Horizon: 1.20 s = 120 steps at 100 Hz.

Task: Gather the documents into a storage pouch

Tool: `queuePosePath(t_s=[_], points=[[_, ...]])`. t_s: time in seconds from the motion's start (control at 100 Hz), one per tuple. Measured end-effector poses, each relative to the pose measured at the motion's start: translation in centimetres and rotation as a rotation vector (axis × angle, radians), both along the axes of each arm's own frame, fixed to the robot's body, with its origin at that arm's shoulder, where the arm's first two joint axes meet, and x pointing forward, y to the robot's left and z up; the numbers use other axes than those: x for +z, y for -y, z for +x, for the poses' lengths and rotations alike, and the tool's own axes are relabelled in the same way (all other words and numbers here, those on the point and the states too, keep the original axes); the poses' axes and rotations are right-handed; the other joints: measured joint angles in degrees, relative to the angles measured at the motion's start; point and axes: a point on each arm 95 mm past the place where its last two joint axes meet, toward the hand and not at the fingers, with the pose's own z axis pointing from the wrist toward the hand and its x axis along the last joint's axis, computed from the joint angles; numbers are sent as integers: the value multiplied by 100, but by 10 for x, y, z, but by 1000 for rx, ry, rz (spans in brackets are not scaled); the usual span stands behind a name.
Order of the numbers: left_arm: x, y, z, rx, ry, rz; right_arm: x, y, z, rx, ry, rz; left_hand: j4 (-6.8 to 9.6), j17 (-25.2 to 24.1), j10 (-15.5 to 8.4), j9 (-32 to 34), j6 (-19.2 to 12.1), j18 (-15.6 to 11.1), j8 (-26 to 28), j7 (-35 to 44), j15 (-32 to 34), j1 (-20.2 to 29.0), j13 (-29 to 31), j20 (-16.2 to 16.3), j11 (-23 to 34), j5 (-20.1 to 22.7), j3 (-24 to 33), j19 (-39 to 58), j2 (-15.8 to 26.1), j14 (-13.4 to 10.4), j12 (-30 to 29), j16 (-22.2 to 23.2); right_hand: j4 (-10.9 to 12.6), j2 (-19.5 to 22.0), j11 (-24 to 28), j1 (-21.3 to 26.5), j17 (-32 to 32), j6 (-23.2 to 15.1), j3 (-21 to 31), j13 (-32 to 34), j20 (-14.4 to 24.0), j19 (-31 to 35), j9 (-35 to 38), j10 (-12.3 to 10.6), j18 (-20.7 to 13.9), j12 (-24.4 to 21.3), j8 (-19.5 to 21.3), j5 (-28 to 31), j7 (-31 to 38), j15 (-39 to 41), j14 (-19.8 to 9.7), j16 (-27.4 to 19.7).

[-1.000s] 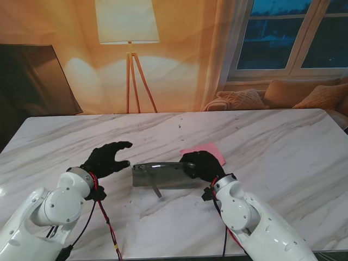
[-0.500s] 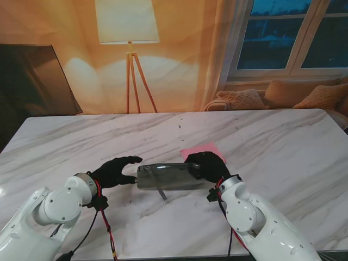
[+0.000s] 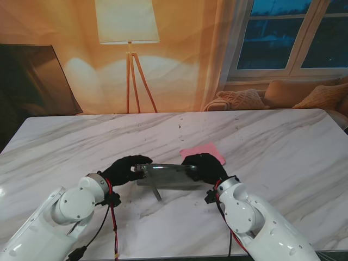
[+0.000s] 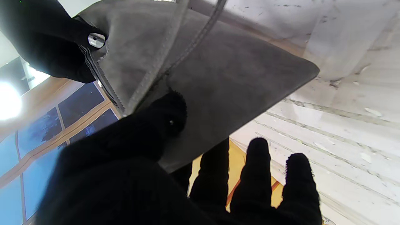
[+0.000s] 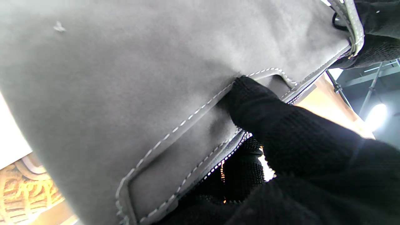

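Over white marble counter (image 3: 272, 147), near me: flat grey suede zip pouch (image 3: 166, 175) between both black-gloved hands. Left hand (image 3: 126, 169) fingers (image 4: 162, 118) closing on its left end; right hand (image 3: 205, 166) fingers (image 5: 250, 103) clamped on right end. Pink paper sheet (image 3: 204, 151) lies flat just beyond right hand.

Warm orange light from the lamp (image 3: 127, 22) washes the wall; the windows (image 3: 293, 33) are dark blue. The table (image 3: 272, 141) is evenly bright, with soft shadows. Both wrist views are close and soft, with blown-out glare spots near their edges.
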Motion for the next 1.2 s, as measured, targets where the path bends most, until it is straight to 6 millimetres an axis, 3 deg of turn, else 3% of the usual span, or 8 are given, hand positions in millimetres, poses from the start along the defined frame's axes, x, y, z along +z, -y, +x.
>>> queuePosePath(t_s=[0.12, 0.21, 0.3, 0.5, 0.63, 0.82, 0.96, 1.2], points=[[-2, 5, 1, -1, 7, -9, 0, -2, 1, -2, -16, 3, 46, 54, 120, 709, -1, 17, 33, 259, 761, 79, 422, 142, 490, 359, -2, -1, 108, 121, 630, 531, 0, 0, -127, 0, -74, 4, 0, 0, 0, -97, -7, 0, 0, -58, -42, 0, 0, -110, 0, -4], [-3, 8, 2, -4, 2, -27, 0, -2, 2, -5, -30, 7, -388, 116, 230, 1442, -3, 33, 154, 604, 1417, 617, 646, 273, 455, 774, -385, -1, 106, 319, 1880, 927, 0, 37, -265, 0, -170, 4, 0, -3, -30, -230, -43, -1, 0, -122, -100, -60, 33, -324, 0, -64], [-4, 10, 2, 0, -10, -60, 0, -3, 3, -6, -39, 8, -391, 191, 321, 2002, -6, 59, 227, 1100, 2025, 1379, 801, 426, 215, 1246, -1261, 31, 205, 499, 2695, 1243, 3, 97, -503, -23, -315, 5, 30, -23, -119, -432, -289, -11, 0, -228, -248, -228, 281, -733, -6, -186], [-5, 13, 2, 14, -25, -86, 1, 0, 5, -21, -52, 0, -452, 397, 395, 2122, 11, 55, 150, 1971, 2951, 1926, 1039, 929, 976, 1416, -2291, 314, 524, 757, 2822, 1717, 98, 105, -973, -489, -836, -153, 46, -765, -297, -1131, -1336, -10, -2, -802, -319, -936, 528, -2039, -126, -673], [-3, 14, 2, 17, -21, -96, 6, 4, 4, -33, -47, 0, -460, 307, 404, 2121, 14, 2, 175, 2117, 3166, 2104, 1035, 1124, 1258, 1402, -2689, 991, 619, 841, 2822, 1831, 92, 137, -1164, -1136, -1281, -143, 221, -1492, -341, -1755, -2258, -67, -19, -1325, -21, -1290, -405, -3028, -263, -1026], [0, 16, 2, 15, -3, -94, 18, 14, 3, -59, 12, -19, -463, -233, 496, 2114, 27, -94, 468, 2195, 3285, 2226, 999, -202, 1507, 1319, -2977, 3173, 690, 907, 2856, 1902, 509, 193, -1349, -1795, -1603, -52, 308, -2198, -349, -2327, -3222, -158, -161, -1517, 502, -1794, -1206, -3595, -405, -1292], [1, 17, 2, 20, 10, -97, 32, 22, -1, -81, 49, 5, -463, -240, 518, 2114, 27, -95, 580, 2201, 3326, 2226, 998, -585, 1579, 1319, -2982, 3430, 691, 909, 2938, 1912, 512, 194, -1325, -1854, -1662, 1, 307, -2351, -349, -2450, -3452, -158, -216, -1564, 595, -1938, -1258, -3629, -415, -1306], [2, 18, 4, 21, 32, -97, 45, 27, -13, -78, 109, 39, -465, -290, 553, 2114, 72, -95, 650, 2201, 3403, 2229, 997, -706, 1702, 1319, -2984, 3604, 692, 909, 2967, 1971, 509, 188, -531, -2010, -1312, 82, 307, -2073, 125, -1866, -3020, 20, -215, -869, 769, -1904, -1303, -1992, -415, -281]])
